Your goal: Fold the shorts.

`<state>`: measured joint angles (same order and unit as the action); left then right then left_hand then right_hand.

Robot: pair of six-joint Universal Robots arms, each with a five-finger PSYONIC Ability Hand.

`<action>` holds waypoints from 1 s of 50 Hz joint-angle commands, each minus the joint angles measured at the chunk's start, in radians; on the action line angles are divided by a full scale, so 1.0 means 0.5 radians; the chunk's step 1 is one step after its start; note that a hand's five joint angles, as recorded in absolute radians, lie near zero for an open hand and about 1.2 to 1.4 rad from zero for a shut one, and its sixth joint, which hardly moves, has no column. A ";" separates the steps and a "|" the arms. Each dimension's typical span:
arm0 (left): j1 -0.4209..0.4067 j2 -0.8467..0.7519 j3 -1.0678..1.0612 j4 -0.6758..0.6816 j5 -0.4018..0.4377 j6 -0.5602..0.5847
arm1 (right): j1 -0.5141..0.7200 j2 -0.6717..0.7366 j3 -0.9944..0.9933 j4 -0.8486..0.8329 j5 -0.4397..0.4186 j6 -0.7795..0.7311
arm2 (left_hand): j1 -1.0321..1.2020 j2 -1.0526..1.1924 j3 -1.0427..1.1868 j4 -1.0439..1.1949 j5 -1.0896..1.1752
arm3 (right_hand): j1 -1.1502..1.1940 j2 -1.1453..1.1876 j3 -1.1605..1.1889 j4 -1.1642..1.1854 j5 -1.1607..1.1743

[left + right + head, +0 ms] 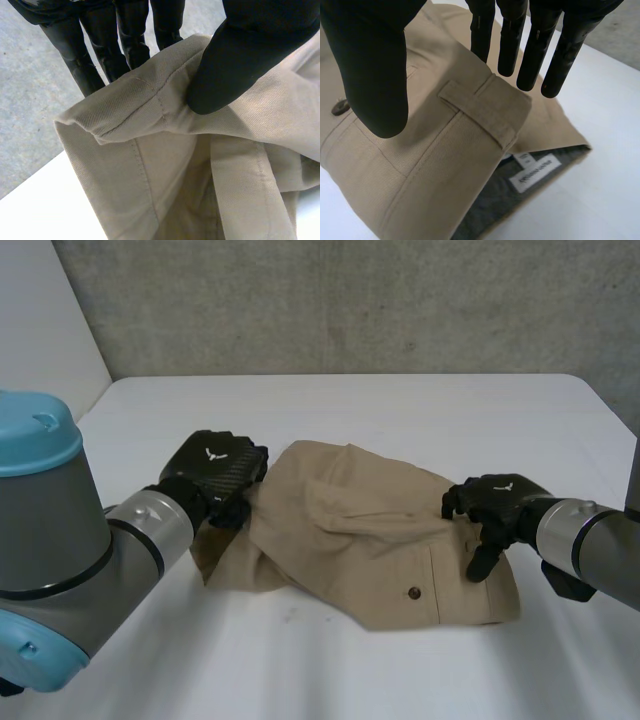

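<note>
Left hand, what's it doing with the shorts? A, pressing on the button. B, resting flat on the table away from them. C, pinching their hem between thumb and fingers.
C: the left hand has its thumb on top of the hem of the shorts and its fingers behind it, pinching the cloth.

The left arm reaches in from the near left, and the left hand sits knuckles up. Its thumb pinches a fold of the shorts against the fingers behind it. The right arm comes in low from the right. The right hand hangs palm down, its fingers straight and apart from the thumb, gripping nothing.
</note>
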<state>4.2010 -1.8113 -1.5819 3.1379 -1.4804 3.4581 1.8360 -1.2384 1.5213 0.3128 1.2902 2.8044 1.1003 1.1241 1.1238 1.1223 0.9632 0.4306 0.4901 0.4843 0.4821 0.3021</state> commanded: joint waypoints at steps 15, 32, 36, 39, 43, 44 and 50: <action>0.013 0.015 -0.119 0.010 0.012 0.005 | 0.022 0.062 -0.263 -0.037 -0.009 0.009 | 0.323 0.275 0.276 0.279 0.248 | 0.154 0.035 0.047 0.051 0.062; 0.023 0.012 -0.140 -0.005 0.019 0.005 | 0.025 0.525 -0.784 0.423 -0.046 -0.025 | 0.317 0.269 0.270 0.273 0.242 | 0.277 0.158 0.169 0.174 0.184; 0.026 -0.053 -0.101 0.010 0.012 0.027 | 0.025 0.629 -0.983 0.470 -0.058 -0.047 | 0.322 0.275 0.275 0.279 0.248 | 1.516 1.396 1.408 1.412 1.423; 0.041 -0.157 0.013 0.056 0.009 0.131 | 0.025 0.660 -1.146 0.460 -0.062 -0.096 | 0.340 0.293 0.293 0.296 0.265 | 1.931 1.812 1.824 1.828 1.839; 0.090 -0.246 0.276 0.148 0.003 0.318 | 0.025 0.685 -1.517 0.363 -0.040 -0.169 | 0.387 0.340 0.340 0.343 0.312 | 1.931 1.812 1.824 1.828 1.839; 0.099 -0.252 0.344 0.179 0.000 0.358 | 0.031 0.685 -1.664 0.262 -0.031 -0.172 | 0.387 0.340 0.340 0.343 0.312 | 1.931 1.812 1.824 1.828 1.839; 0.158 -0.265 0.930 0.721 -0.021 0.447 | 0.123 0.593 -1.920 -0.345 0.095 -0.148 | 0.411 0.363 0.364 0.367 0.336 | 1.931 1.812 1.824 1.828 1.839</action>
<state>4.2470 -1.9275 -1.4194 3.2327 -1.4793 3.6153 1.8531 -0.8956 0.7393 0.4582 1.2725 2.7253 1.1003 1.1178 1.1151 1.1224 0.9426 0.9711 1.1711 1.1636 1.1865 0.9602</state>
